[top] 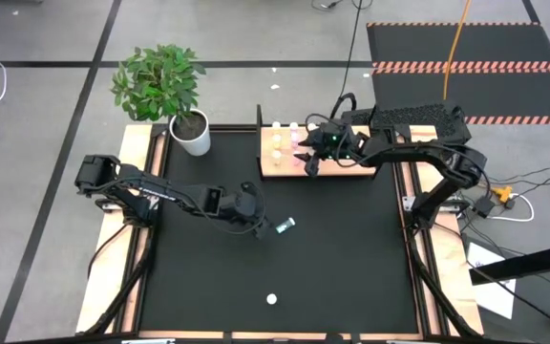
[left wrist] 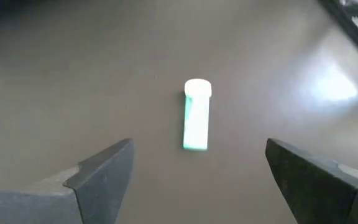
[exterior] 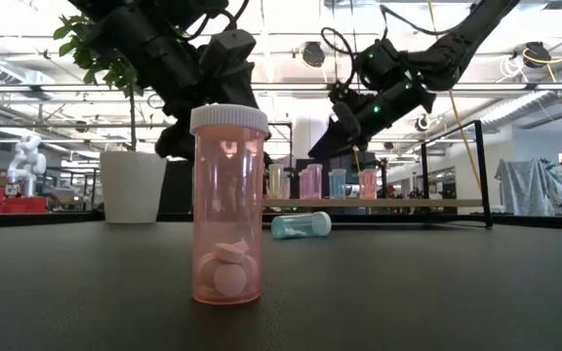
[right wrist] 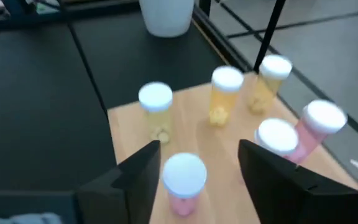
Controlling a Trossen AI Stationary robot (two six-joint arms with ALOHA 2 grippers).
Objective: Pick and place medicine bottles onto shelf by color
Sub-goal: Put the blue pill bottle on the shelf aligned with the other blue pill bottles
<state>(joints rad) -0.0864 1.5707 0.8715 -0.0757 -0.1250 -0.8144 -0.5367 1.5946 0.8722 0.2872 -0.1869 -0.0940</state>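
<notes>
The right tool [right wrist: 197,165], spread, is releasing a pink bottle [right wrist: 184,180] on the shelf [top: 337,168], while the spread left tool [left wrist: 197,180] must next drop onto the teal bottle [left wrist: 196,115] lying on the desk [top: 351,258]

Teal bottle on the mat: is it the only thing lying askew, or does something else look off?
Only that. The teal bottle lies on its side on the black mat, under the open left gripper. The pink bottle and those on the shelf stand upright.
</notes>
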